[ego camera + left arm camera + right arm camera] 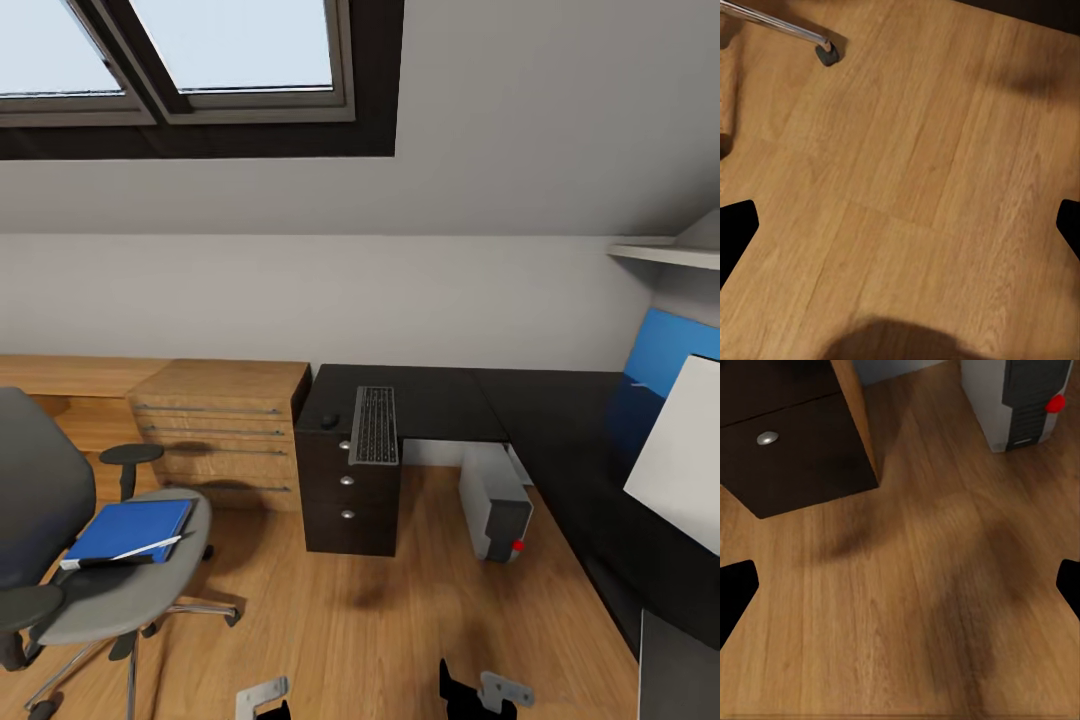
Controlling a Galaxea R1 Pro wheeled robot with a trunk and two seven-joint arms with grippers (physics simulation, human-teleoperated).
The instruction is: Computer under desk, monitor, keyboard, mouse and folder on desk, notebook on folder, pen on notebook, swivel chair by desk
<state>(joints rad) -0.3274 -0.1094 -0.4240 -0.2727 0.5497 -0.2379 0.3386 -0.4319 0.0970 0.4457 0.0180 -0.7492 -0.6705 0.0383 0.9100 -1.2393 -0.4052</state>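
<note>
The black L-shaped desk (450, 395) carries the grey keyboard (375, 425), which overhangs its front edge, with the dark mouse (329, 420) beside it. The grey computer tower (495, 500) (1020, 397) stands on the floor under the desk. A white tilted panel (685, 460), apparently the monitor, stands on the desk's right wing. On the grey swivel chair (120, 585) lies a flat blue stack (130, 530); I cannot tell folder from notebook. A pen (150, 548) rests on its front edge. Both my left gripper (262, 700) (900, 232) and right gripper (480, 692) (900, 592) are open above the wooden floor, holding nothing.
A black drawer unit (348, 490) (780, 442) stands under the desk's left end, with a wooden chest of drawers (220, 430) beside it. A blue panel (665, 365) leans behind the white one. A chair caster (827, 54) rests on the floor near my left gripper.
</note>
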